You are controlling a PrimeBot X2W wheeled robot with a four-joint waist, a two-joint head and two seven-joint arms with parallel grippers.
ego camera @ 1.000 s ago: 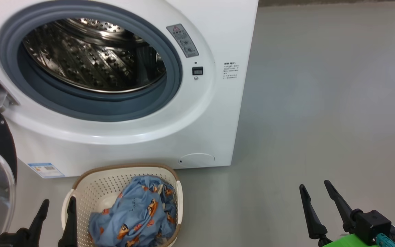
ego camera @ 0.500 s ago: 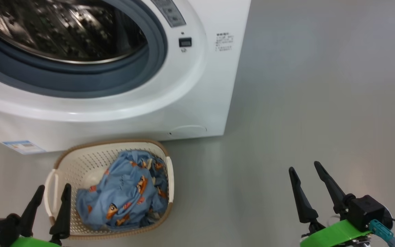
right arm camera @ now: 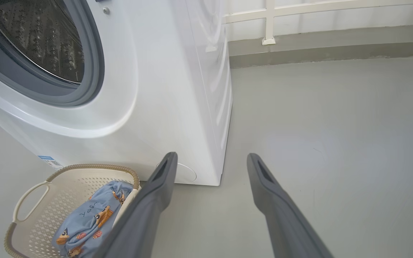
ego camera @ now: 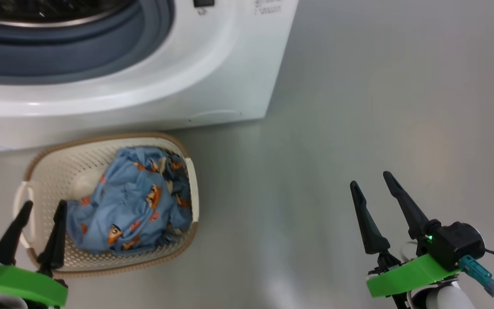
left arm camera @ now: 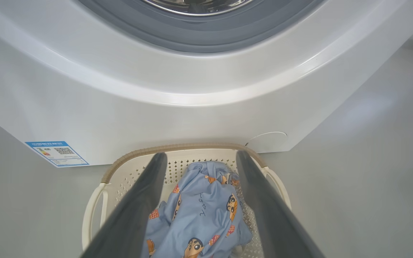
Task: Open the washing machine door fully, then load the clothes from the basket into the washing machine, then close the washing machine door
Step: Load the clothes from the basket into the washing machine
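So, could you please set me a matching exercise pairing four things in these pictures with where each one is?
Things:
1. clothes
2. basket
3. left pincer
4. right pincer

Places:
A. open, over bare floor
B. heaped inside the basket
C. open, over the basket's near edge
D. on the floor in front of the washing machine

Pairs: 1-B, 2-D, 3-C, 4-A

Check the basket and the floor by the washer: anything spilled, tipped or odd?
Nothing stands out. The basket stands upright on the floor in front of the washing machine. The clothes are bunched inside it, and no garment lies on the floor.
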